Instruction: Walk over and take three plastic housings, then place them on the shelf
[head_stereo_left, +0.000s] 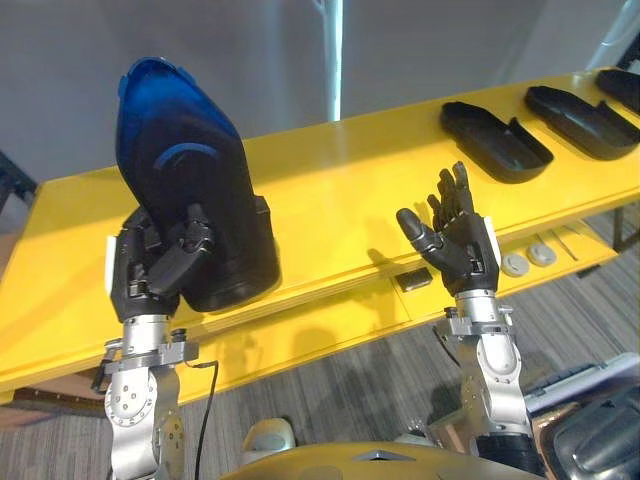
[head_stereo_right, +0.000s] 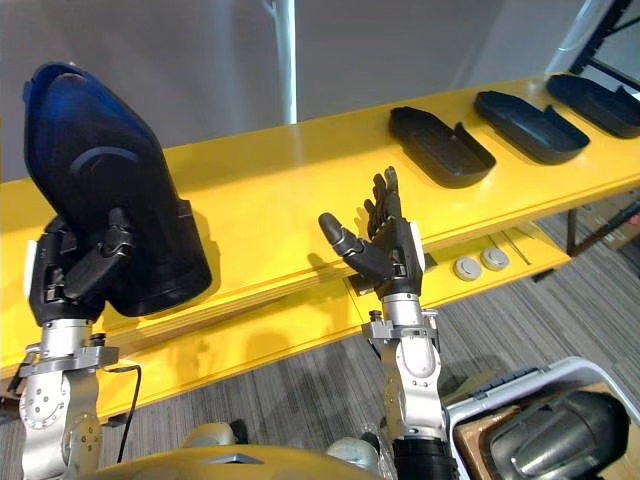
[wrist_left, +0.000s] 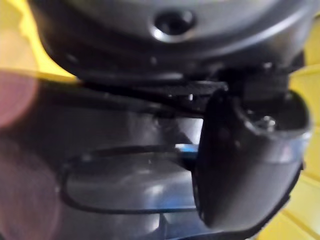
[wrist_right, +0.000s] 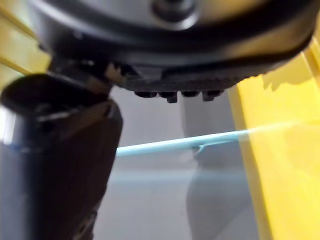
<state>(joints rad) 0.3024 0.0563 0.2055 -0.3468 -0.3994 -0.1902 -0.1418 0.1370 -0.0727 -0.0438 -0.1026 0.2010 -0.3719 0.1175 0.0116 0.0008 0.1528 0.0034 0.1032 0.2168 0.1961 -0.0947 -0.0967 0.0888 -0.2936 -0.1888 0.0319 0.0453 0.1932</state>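
Observation:
My left hand (head_stereo_left: 160, 262) is shut on a dark plastic housing (head_stereo_left: 185, 175), held upright above the left part of the yellow shelf (head_stereo_left: 330, 200); in the left wrist view the thumb (wrist_left: 240, 160) presses against the housing's dark surface (wrist_left: 125, 170). Three more black housings lie on the shelf at the far right: the nearest (head_stereo_left: 495, 140), a second (head_stereo_left: 580, 120) and a third (head_stereo_left: 622, 85) at the edge. My right hand (head_stereo_left: 460, 240) stands open, palm inward with fingers straight, over the shelf's front edge, holding nothing.
A lower yellow ledge (head_stereo_left: 330, 330) runs under the shelf, with two round grey discs (head_stereo_left: 527, 260) and a small dark block (head_stereo_left: 413, 279) on it. A bin with a grey part (head_stereo_right: 545, 435) stands at the lower right on the grey carpet.

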